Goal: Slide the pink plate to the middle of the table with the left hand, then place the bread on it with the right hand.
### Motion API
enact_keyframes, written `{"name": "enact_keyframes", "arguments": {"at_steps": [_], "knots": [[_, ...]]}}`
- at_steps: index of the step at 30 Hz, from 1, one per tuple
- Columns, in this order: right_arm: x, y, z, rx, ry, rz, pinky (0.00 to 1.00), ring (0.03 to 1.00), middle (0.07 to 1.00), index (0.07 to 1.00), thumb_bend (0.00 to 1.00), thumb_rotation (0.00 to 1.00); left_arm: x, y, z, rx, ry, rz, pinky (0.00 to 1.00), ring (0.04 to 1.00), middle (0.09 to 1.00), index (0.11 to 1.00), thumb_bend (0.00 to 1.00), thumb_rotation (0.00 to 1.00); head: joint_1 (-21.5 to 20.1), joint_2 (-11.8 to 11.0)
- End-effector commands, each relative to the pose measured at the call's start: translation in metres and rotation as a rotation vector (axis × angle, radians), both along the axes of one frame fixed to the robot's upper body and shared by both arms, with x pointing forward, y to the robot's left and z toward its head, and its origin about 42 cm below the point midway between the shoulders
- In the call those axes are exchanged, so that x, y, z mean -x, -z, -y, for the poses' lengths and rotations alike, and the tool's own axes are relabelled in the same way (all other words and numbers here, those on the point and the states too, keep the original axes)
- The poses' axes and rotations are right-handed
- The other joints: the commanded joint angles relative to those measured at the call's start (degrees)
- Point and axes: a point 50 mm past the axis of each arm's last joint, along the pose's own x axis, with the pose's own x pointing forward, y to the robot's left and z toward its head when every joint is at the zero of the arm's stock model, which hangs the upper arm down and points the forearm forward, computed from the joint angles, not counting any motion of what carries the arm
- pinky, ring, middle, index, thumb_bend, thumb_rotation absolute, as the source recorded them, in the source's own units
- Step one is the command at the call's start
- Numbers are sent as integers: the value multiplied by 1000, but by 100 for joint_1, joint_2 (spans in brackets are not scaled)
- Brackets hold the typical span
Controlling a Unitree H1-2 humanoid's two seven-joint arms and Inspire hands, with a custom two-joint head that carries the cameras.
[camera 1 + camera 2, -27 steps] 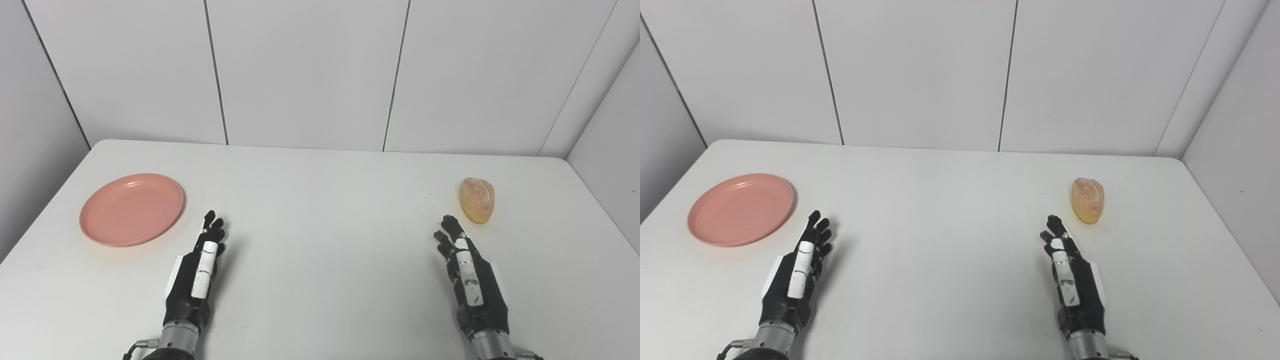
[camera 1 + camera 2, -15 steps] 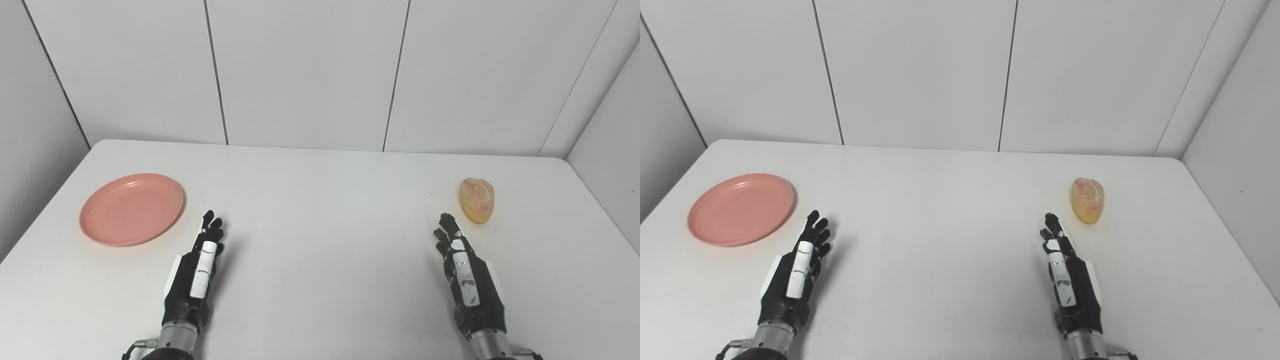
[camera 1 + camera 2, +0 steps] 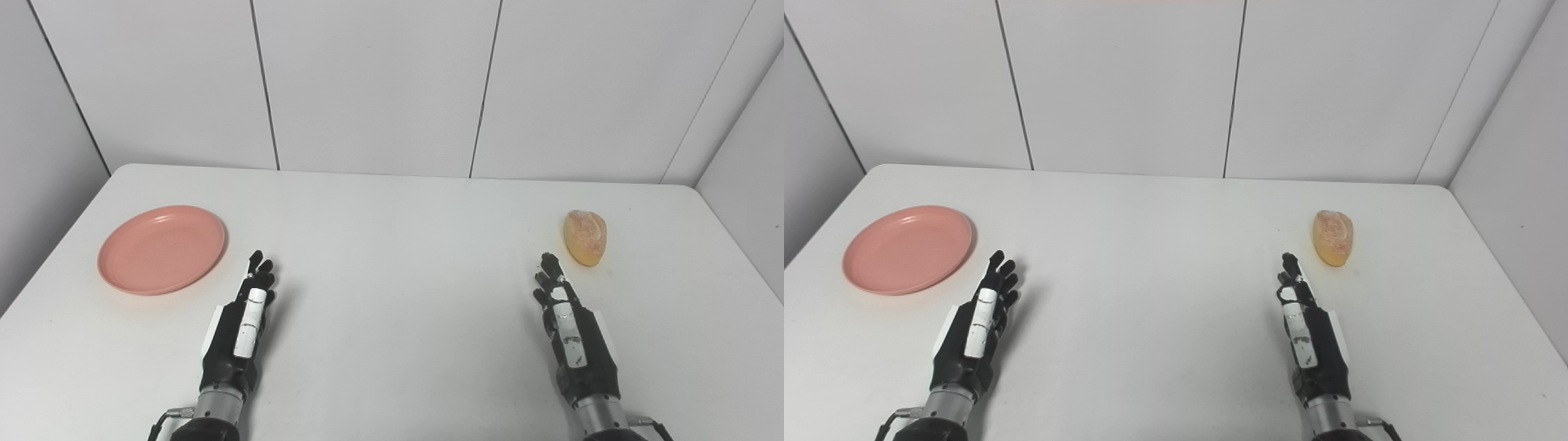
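Both hands are hovering low over the white table (image 3: 392,343) right now, neither one touching anything. The left hand (image 3: 242,324) is stretching forward with its fingers straight and slightly spread, holding nothing, fingertips aiming away from the robot and leaning a touch to the right. The pink plate (image 3: 162,249) is sitting flat on the left side of the table, near that hand but clear of it, up and to the left of the fingertips, with open tabletop showing between them. It is round, so it is not pointing any way at all, and nothing is lying on it. Over on the right side, the bread (image 3: 585,237) is lying on the table, a small golden loaf with its long axis running from the near edge toward the back wall, the narrower end facing the robot. The right hand (image 3: 572,334) is also reaching forward, fingers extended and empty, its tips coming close to the bread's near end, just to the left of it, yet a gap is showing. The middle of the table is lying bare between the two arms.
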Motion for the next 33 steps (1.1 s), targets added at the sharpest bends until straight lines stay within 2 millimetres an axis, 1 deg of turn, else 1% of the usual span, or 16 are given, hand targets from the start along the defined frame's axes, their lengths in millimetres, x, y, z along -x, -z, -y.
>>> {"name": "enact_keyframes", "arguments": {"at_steps": [1,2,3,4,6,7,8,9,10,12,13,14,15,22,28,33], "knots": [[-8,-17,0,1,-12,85,1000,1000,996,958,837,903,-7,-13,2,-1,9,55,1000,1000,1000,1000,881,949,74,-44],[-7,-17,1,-2,-13,82,1000,1000,997,960,832,905,-7,-13,3,2,9,54,1000,1000,1000,1000,882,948,188,-109],[-7,-16,2,-4,-13,79,1000,1000,998,961,824,904,-7,-12,4,4,9,54,1000,1000,1000,1000,883,948,188,-109],[-7,-15,3,-10,-15,75,1000,1000,998,961,823,904,-7,-10,5,3,7,52,1000,1000,1000,1000,883,948,381,-202],[-6,-13,8,-15,-20,68,1000,1000,1000,966,820,903,-7,-8,11,-2,4,45,1000,1000,1000,1000,877,954,564,-291],[-7,-11,11,-20,-23,65,1000,1000,1000,968,822,901,-7,-6,14,0,3,42,1000,1000,1000,1000,879,955,743,-385],[-7,-10,13,-24,-25,64,1000,999,1000,968,824,897,-7,-5,17,2,3,39,1000,1000,1000,1000,881,951,743,-385],[-7,-8,16,-29,-23,59,1000,996,1000,967,825,892,-8,-3,20,2,2,39,1000,1000,1000,1000,881,949,906,-483],[-6,-6,19,-33,-21,55,1000,990,997,964,824,887,-8,-1,23,2,2,40,1000,1000,1000,1000,879,948,935,-501],[-6,-2,25,-41,-21,47,1000,990,999,965,807,883,-8,2,30,3,-1,39,1000,1000,1000,1000,880,943,1099,-623],[-6,0,28,-43,-23,46,1000,989,1000,968,794,882,-8,4,33,2,-4,36,1000,1000,1000,1000,882,940,1220,-757],[-6,2,30,-46,-26,44,1000,990,1000,970,789,882,-8,6,35,2,-6,33,1000,1000,1000,1000,882,940,1220,-757],[-5,4,33,-48,-28,41,1000,991,1000,972,786,881,-8,8,38,-1,-9,33,1000,1000,1000,1000,881,940,1317,-883],[-7,16,43,-36,-29,23,1000,993,1000,982,788,888,-8,22,49,-9,-12,29,1000,1000,1000,1000,840,955,1584,-1238],[-8,22,46,-45,-29,3,1000,996,1000,985,784,886,-8,29,54,-22,-10,32,1000,1000,1000,1000,800,962,1678,-1386],[-8,26,46,-53,-36,-5,1000,996,1000,994,782,880,-9,34,54,-32,-8,36,1000,1000,1000,1000,790,963,1669,-1536]]}}
